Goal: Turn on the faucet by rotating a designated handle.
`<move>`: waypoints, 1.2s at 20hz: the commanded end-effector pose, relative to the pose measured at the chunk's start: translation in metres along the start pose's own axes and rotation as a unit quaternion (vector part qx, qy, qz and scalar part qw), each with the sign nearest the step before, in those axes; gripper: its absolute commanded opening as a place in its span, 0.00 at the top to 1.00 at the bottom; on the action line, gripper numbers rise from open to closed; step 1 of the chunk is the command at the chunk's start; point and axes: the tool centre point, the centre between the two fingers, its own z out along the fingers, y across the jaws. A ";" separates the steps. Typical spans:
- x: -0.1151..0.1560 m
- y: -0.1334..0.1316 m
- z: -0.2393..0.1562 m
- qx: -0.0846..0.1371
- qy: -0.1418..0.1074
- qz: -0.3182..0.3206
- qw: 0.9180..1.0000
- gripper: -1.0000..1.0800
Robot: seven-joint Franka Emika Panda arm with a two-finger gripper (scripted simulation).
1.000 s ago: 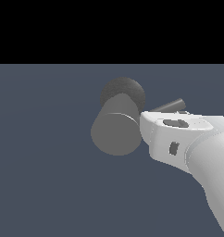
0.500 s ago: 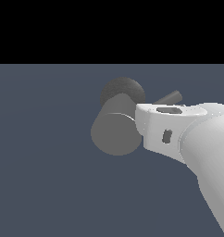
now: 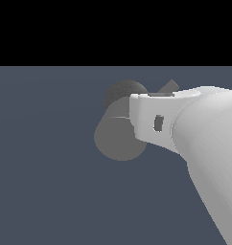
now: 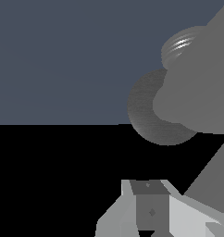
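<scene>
Flat slate-blue floor [image 3: 46, 191], black backdrop [image 3: 51, 28]

The light is soft and even, and no shadows fall on the floor. The white robot arm [image 3: 204, 139] looks bright. The faucet [image 3: 119, 139] looks flat grey. Edges are sharp, not blurry.

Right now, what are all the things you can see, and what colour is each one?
faucet: one, matte grey cylinder with a flat round end and a darker rounded base, middle of the exterior view
handle: one, grey rod, only its tip showing above the arm, toward the exterior view's right of the faucet
floor: one, dark blue-grey, under everything
arm: one, white, from the exterior view's lower right, partly covering the faucet
hand: one, grey and white, only partly visible in the wrist view
</scene>
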 end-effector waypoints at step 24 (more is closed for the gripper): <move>-0.057 0.071 0.000 -0.014 -0.031 -0.003 0.999 1.00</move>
